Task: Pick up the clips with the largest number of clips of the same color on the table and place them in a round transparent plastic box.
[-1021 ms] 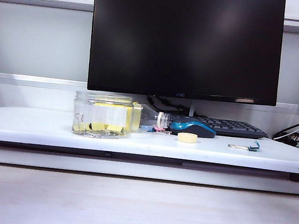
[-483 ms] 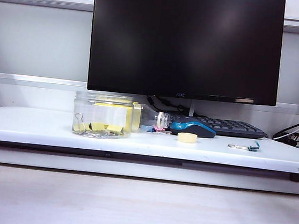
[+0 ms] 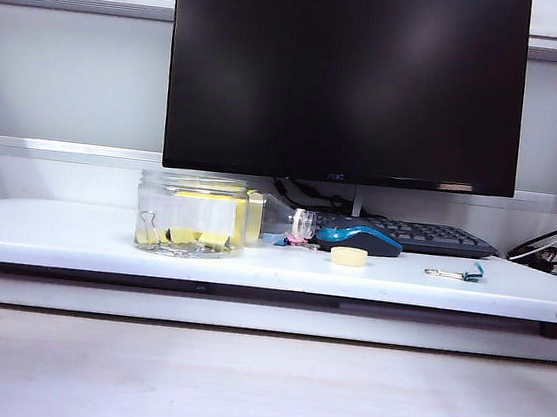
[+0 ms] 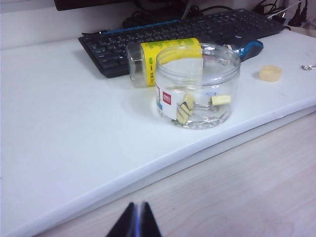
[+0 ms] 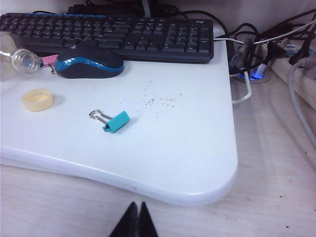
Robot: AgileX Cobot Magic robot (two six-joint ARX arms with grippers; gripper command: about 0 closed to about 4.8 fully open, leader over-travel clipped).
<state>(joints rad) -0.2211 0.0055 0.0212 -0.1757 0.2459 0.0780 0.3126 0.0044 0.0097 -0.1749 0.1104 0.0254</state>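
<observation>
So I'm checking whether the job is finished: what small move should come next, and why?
Probably none beyond keeping both arms parked. The yellow clips lie inside the round transparent plastic box; the teal clip and a pink clip lie loose on the table. The left gripper and right gripper are shut, empty, off the table.

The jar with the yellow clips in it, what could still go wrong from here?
The round transparent plastic box holds the clips with no lid on, so a knock could spill them. A bottle lies right behind it and may roll into it. Left gripper and right gripper are shut and clear of it.
</observation>
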